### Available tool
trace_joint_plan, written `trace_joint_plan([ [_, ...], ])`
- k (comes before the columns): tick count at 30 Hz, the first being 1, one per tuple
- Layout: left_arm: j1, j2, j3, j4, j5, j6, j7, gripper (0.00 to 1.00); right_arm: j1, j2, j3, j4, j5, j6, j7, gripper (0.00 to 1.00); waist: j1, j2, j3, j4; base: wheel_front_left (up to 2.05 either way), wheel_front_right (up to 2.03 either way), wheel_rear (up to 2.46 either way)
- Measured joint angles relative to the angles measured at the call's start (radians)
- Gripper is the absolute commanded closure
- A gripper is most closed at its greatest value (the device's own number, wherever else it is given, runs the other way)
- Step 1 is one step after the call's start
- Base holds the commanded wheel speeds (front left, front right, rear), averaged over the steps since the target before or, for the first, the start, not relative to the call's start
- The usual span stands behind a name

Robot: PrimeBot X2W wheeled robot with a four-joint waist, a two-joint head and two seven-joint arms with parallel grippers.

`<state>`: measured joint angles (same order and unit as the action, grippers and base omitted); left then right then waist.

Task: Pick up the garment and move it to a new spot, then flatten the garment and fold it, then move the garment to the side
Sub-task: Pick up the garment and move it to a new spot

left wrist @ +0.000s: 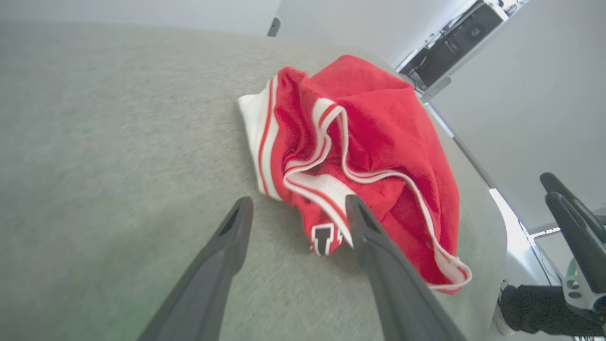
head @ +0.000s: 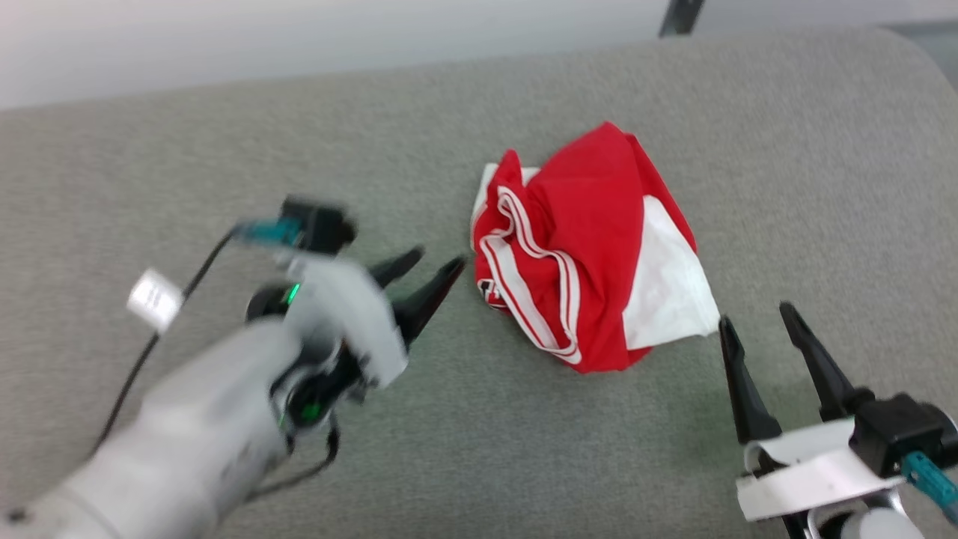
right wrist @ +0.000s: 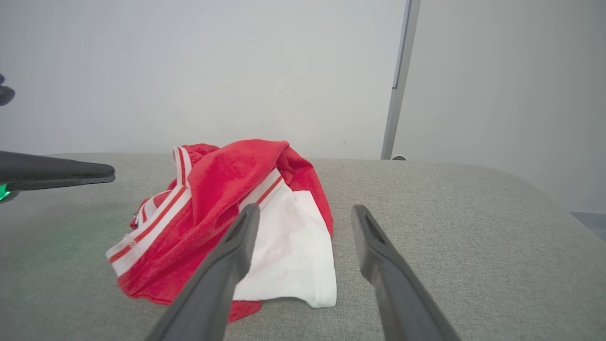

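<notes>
Garment [head: 591,217] soft matt cloth; surface [head: 224,150] coarse-woven fabric.

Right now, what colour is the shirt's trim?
The trim is white with a red stripe; the left wrist view shows it best.

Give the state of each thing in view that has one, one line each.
garment: crumpled in a heap on the grey surface, not folded, held by no gripper.
left gripper: open, empty, fingertips close beside the garment.
right gripper: open, empty, just short of the garment.

One garment [head: 599,224], two pairs of jaws
</notes>
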<state>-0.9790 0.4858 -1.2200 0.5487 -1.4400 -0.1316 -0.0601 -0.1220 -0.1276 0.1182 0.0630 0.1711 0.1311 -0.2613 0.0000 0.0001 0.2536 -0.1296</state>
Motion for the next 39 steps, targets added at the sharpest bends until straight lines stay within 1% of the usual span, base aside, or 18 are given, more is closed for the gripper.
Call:
trace_joint_plan([
  [4, 0.126, 0.032, 0.002, 0.01, -0.004, 0.0, -0.112, 0.0, 0.052, -0.017, -0.017, 0.006, -0.006, 0.0, 0.006, 0.0, 0.0, 0.0, -0.044, 0.03, 0.0, 0.0, 0.0],
  [8, 0.241, 0.026, 0.017, 0.011, -0.023, 0.0, -0.174, 0.0, 0.112, -0.023, -0.036, -0.009, -0.006, 0.0, 0.033, 0.0, 0.0, 0.0, -0.08, 0.069, 0.0, 0.0, 0.0],
  [12, 0.348, 0.031, 0.077, 0.005, -0.026, 0.0, -0.2, 0.0, 0.166, -0.026, -0.062, -0.037, -0.006, 0.0, 0.056, 0.0, 0.0, 0.0, -0.117, 0.105, 0.0, 0.0, 0.0],
  [14, 0.404, 0.032, 0.144, -0.005, 0.005, 0.011, -0.201, 0.0, 0.193, -0.026, -0.076, -0.052, -0.006, 0.0, 0.068, 0.0, 0.0, 0.0, -0.136, 0.12, 0.0, 0.0, 0.0],
  [15, 0.43, 0.035, 0.198, -0.016, 0.034, 0.022, -0.202, 0.0, 0.207, -0.026, -0.083, -0.059, -0.006, 0.0, 0.074, 0.0, 0.0, 0.0, -0.145, 0.127, 0.0, 0.0, 0.0],
  [17, 0.49, 0.042, 0.293, -0.048, 0.123, 0.059, -0.204, 0.0, 0.234, -0.025, -0.095, -0.071, -0.006, 0.0, 0.085, 0.0, 0.0, 0.0, -0.164, 0.139, 0.0, 0.0, 0.0],
  [21, 0.68, 0.03, 0.502, -0.164, 0.311, 0.13, -0.204, 0.0, 0.282, -0.032, -0.118, -0.091, -0.006, 0.0, 0.104, 0.0, 0.0, 0.0, -0.2, 0.155, 0.0, 0.0, 0.0],
  [24, 0.811, 0.002, 0.653, -0.265, 0.465, 0.18, -0.204, 0.0, 0.318, -0.038, -0.147, -0.103, -0.002, 0.0, 0.112, 0.0, 0.0, 0.0, -0.224, 0.16, 0.0, 0.0, 0.0],
  [26, 0.898, -0.018, 0.735, -0.335, 0.589, 0.204, -0.204, 0.0, 0.338, -0.038, -0.163, -0.109, 0.002, 0.0, 0.114, 0.0, 0.0, 0.0, -0.239, 0.161, 0.0, 0.0, 0.0],
  [27, 0.937, -0.037, 0.78, -0.368, 0.629, 0.212, -0.204, 0.0, 0.344, -0.036, -0.169, -0.114, 0.005, 0.0, 0.118, 0.0, 0.0, 0.0, -0.245, 0.161, 0.0, 0.0, 0.0],
  [30, 1.047, -0.089, 0.887, -0.45, 0.756, 0.22, -0.204, 0.0, 0.357, -0.03, -0.182, -0.128, 0.009, 0.0, 0.121, 0.0, 0.0, 0.0, -0.257, 0.159, 0.0, 0.0, 0.0],
  [34, 1.135, -0.149, 0.994, -0.543, 0.887, 0.21, -0.204, 0.0, 0.358, -0.022, -0.18, -0.147, 0.013, 0.0, 0.126, 0.0, 0.0, 0.0, -0.261, 0.153, 0.0, 0.0, 0.0],
  [36, 1.162, -0.17, 1.036, -0.587, 0.962, 0.207, -0.204, 0.0, 0.357, -0.02, -0.178, -0.154, 0.014, 0.0, 0.13, 0.0, 0.0, 0.0, -0.263, 0.151, 0.0, 0.0, 0.0],
  [39, 1.193, -0.206, 1.073, -0.621, 1.025, 0.19, -0.204, 0.0, 0.349, -0.018, -0.176, -0.157, 0.015, 0.0, 0.131, 0.0, 0.0, 0.0, -0.266, 0.15, 0.0, 0.0, 0.0],
])
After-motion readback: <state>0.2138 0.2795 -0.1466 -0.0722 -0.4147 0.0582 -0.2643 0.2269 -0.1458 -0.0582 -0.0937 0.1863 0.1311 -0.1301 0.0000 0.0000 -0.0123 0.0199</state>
